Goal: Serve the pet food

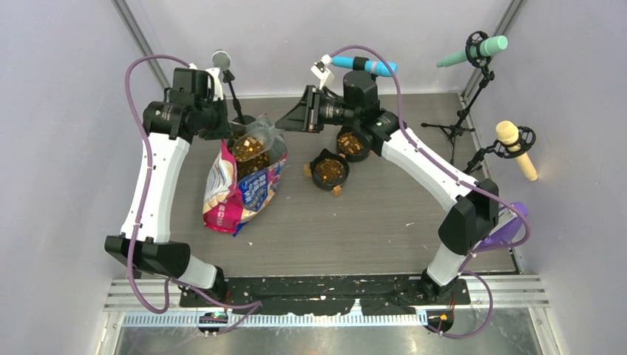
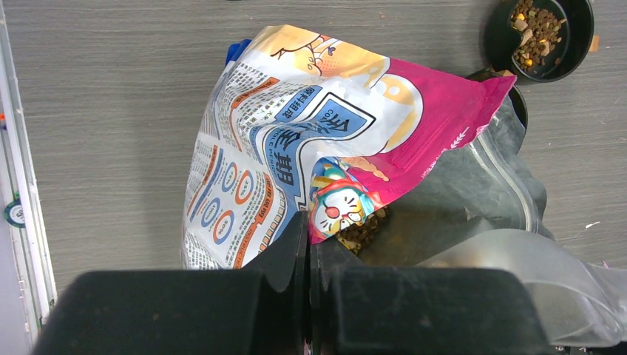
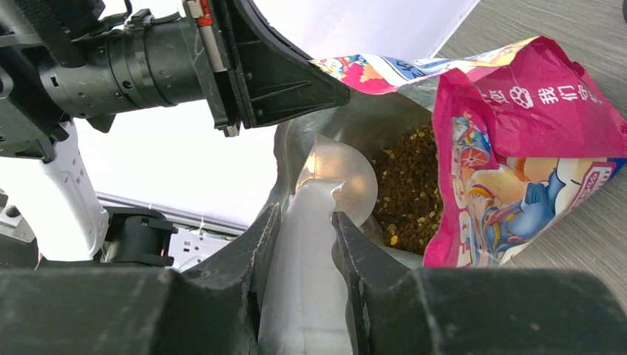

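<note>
Right wrist: gripping scoop (image 3: 333,174) handle with right gripper (image 3: 304,222), jaws part-spread, over kibble (image 3: 414,185); pinching bag (image 2: 296,126) rim flat with left gripper (image 2: 308,237).

White-shelled, black-jointed left arm (image 1: 159,177) and right arm (image 1: 425,164); purple cable (image 1: 126,78) loops alongside each. Matte black wedge-shaped fingers (image 2: 285,248), lightly scuffed.

We noted the bag (image 1: 244,188) standing on the table (image 1: 355,229), left of centre, its mouth turned toward the far side. Kibble (image 1: 250,148) lay inside the mouth, and a scoop (image 3: 333,177) reached in over it from the right. Right of the bag stood the near bowl (image 1: 313,171). The far bowl (image 1: 339,144) stood just behind and right of it. Both held kibble. Microphone stands (image 1: 464,112) stood at the table's far right.
</note>
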